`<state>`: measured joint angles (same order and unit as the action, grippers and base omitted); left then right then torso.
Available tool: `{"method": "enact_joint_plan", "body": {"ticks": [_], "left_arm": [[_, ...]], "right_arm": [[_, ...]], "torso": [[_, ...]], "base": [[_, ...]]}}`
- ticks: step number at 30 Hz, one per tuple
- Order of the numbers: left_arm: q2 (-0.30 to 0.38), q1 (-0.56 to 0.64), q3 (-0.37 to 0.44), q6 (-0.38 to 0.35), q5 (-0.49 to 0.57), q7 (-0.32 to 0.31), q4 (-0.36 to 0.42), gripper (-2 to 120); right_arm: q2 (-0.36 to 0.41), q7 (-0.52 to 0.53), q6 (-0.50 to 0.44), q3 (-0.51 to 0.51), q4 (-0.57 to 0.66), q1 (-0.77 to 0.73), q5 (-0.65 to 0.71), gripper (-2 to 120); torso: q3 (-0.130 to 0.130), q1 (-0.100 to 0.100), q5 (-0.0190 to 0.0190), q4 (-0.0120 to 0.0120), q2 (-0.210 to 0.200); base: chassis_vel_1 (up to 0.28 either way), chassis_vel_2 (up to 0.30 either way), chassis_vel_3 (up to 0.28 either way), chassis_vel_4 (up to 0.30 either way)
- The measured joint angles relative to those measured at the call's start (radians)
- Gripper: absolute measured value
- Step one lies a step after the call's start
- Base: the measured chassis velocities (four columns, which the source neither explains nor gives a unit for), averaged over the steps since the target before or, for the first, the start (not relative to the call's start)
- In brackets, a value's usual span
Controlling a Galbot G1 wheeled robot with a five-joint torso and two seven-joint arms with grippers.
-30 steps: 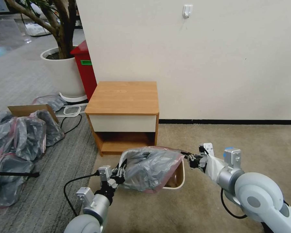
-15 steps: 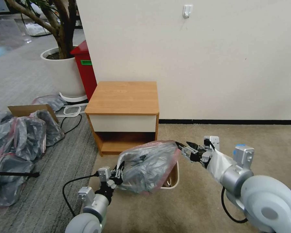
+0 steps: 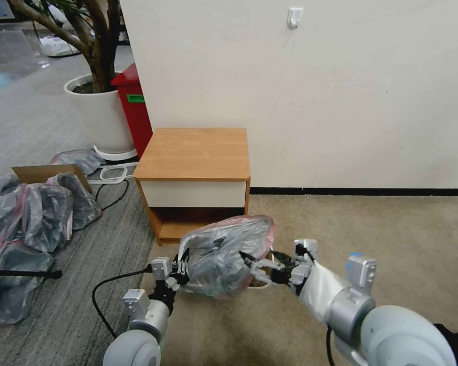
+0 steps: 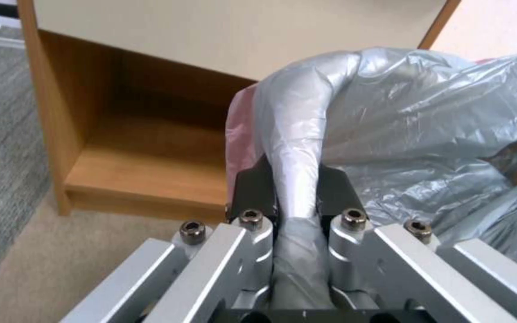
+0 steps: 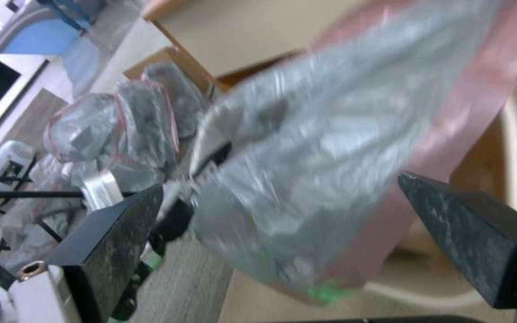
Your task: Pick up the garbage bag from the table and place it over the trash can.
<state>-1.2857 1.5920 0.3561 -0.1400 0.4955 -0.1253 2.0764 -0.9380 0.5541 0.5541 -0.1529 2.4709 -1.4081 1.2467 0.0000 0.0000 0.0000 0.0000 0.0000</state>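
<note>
While the left hand (image 3: pixel 182 269) stayed clamped on the garbage bag (image 3: pixel 224 251), already off the bench (image 3: pixel 193 152) & bunched above the trash can (image 3: pixel 262 285), right hand (image 3: pixel 257 268) gaped beside it, rim not yet fitted.

I see bare carpet (image 3: pixel 392 239) on the right side, wide open for my right gripper (image 3: pixel 257 267). The puffed garbage bag (image 3: pixel 224 251) covers the trash can (image 5: pixel 513 148), blocking the way into it. The table (image 3: pixel 193 152) stands just behind the bag. On my left, a heap of bags (image 3: pixel 30 223) and a black cable (image 3: pixel 112 284) crowd the floor.
</note>
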Motion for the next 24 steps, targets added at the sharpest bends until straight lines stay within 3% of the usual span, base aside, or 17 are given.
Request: {"method": "enact_joint_plan", "body": {"ticks": [11, 24], "left_arm": [[0.017, -0.003, -0.013, 0.008, -0.022, 0.004, 0.015, 7], [0.012, -0.024, -0.037, 0.008, -0.012, 0.005, 0.008, 7]], "right_arm": [[-0.056, 0.087, 0.027, 0.046, -0.071, 0.029, -0.024, 99], [-0.092, 0.074, -0.002, 0.047, -0.093, 0.042, 0.015, 93]], "torso": [[0.000, 0.000, 0.0001, 0.0000, 0.000], [0.000, 0.000, 0.0000, 0.0000, 0.000]], "base": [[0.000, 0.000, 0.000, 0.000], [0.000, 0.000, 0.000, 0.000]]}}
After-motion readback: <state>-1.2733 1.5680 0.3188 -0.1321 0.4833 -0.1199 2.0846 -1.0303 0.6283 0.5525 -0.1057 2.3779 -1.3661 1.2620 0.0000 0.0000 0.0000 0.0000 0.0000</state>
